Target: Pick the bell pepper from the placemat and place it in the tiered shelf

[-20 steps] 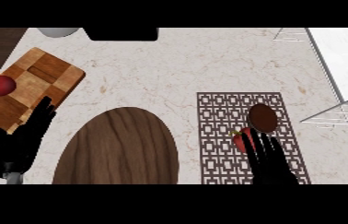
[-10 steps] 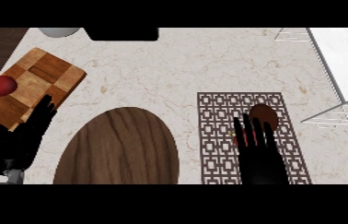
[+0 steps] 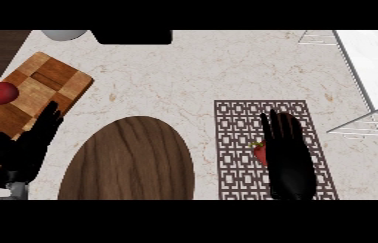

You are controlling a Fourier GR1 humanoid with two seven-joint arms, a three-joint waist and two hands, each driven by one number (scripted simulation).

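A red bell pepper (image 3: pixel 259 153) lies on the brown lattice placemat (image 3: pixel 238 137) at the right; only a small red edge of it shows. My right hand (image 3: pixel 289 159) lies flat over it with straight fingers pointing away from me, hiding most of the pepper and a brown object under the fingertips. The tiered shelf (image 3: pixel 353 77) of white wire stands at the right edge. My left hand (image 3: pixel 33 147) rests open at the left edge, fingers up.
A checkered wooden cutting board (image 3: pixel 44 89) with a red fruit (image 3: pixel 7 92) sits at the far left. A dark oval wooden board (image 3: pixel 129 162) lies in the lower middle. A black appliance (image 3: pixel 133 36) and a grey bowl (image 3: pixel 64 34) stand at the back.
My right hand has moved forward over the placemat, covering the pepper and the brown object that showed beyond it. The left hand stays still.
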